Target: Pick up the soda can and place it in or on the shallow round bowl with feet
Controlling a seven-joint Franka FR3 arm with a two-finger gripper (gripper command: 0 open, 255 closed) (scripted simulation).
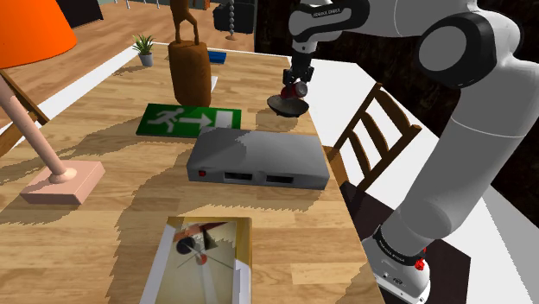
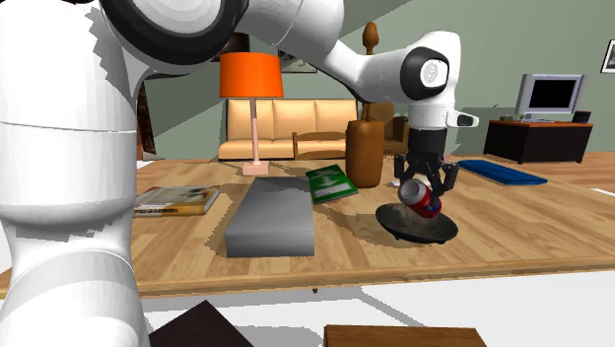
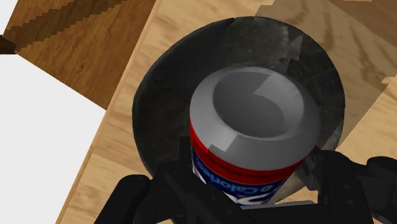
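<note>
A red, white and blue soda can with a grey end hangs tilted just above a dark shallow round bowl on the wooden table. My black gripper is shut on the can, one finger on each side. In the wrist view the can sits between the fingers, with the bowl right beneath it. In the shoulder view the gripper and the can stand over the bowl, near the table's far right edge.
A grey flat box lies in front of the bowl, with a green exit sign and a brown carved vase to the left. A lamp base, a book and a chair at the table edge are nearby.
</note>
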